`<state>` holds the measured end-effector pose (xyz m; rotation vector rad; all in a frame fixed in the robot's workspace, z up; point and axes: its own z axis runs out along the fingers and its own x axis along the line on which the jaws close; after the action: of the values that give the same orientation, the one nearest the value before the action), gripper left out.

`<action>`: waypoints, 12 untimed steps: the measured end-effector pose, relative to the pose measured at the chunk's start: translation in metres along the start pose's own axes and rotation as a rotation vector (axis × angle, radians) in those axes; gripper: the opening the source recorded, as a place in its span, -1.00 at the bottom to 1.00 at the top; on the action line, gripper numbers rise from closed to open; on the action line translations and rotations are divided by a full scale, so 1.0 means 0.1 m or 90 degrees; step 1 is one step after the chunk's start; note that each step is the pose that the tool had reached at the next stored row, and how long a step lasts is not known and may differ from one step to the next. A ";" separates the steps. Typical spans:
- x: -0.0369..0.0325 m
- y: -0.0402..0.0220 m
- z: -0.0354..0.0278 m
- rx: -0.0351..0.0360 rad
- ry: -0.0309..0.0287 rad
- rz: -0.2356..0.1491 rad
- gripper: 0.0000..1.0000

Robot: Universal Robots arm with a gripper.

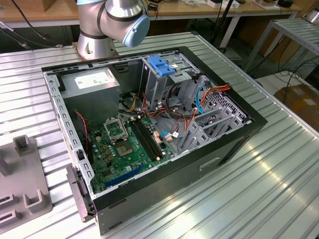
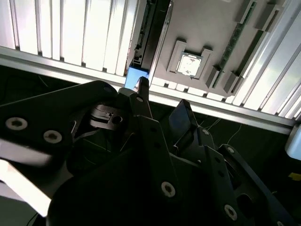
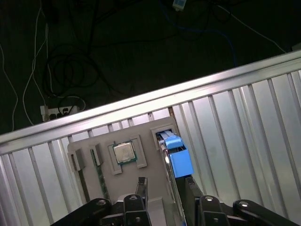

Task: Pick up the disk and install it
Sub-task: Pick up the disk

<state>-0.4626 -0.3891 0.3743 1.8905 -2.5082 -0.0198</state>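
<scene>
The disk [image 3: 178, 157] stands on edge in a slot of a grey fixture plate [image 3: 141, 127], its bright blue carrier end facing the table's edge. In the second wrist view a small patch of that blue end of the disk [image 2: 135, 76] shows beyond the fingers. My gripper [image 3: 165, 189] hovers over the plate, open, one black finger [image 3: 141, 186] on each side of the disk's thin metal edge without touching it. The second wrist view shows the gripper [image 2: 162, 101] the same way, fingers apart. The open computer case [image 1: 239, 134] lies on the table with its metal drive cage [image 1: 164, 79] at the back.
A processor chip [image 3: 123, 152] and memory sticks [image 3: 100, 172] sit in other pockets of the plate. The plate [image 1: 25, 184] lies at the exterior view's left on the ribbed aluminium table [image 1: 269, 189]. A blue latch [image 1: 162, 64] tops the drive cage. Cables lie on the dark floor [image 3: 70, 70].
</scene>
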 end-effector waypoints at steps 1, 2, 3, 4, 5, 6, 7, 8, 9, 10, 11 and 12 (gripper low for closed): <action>0.000 0.000 0.000 0.0001 0.0000 0.000 -0.11; 0.000 0.000 0.001 0.0002 -0.0001 0.000 -0.11; 0.000 0.000 0.000 0.0002 -0.0001 0.000 -0.11; 0.000 0.000 0.000 0.0003 -0.0001 0.000 -0.11; 0.000 0.000 0.001 0.0004 -0.0002 0.000 -0.11; 0.000 0.000 0.001 0.0005 -0.0001 0.000 -0.11; 0.000 0.000 0.001 0.0005 -0.0002 -0.001 -0.08; 0.000 0.000 0.002 0.0005 -0.0001 -0.002 0.04; 0.000 0.000 0.011 0.0005 0.0000 -0.019 0.17; 0.000 0.000 0.019 0.0003 0.0001 -0.032 0.17; 0.000 0.000 0.029 0.0002 0.0003 -0.046 0.17; 0.001 0.000 0.048 0.0002 0.0004 -0.063 0.17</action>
<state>-0.4626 -0.3891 0.3695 2.0129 -2.4114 -0.0189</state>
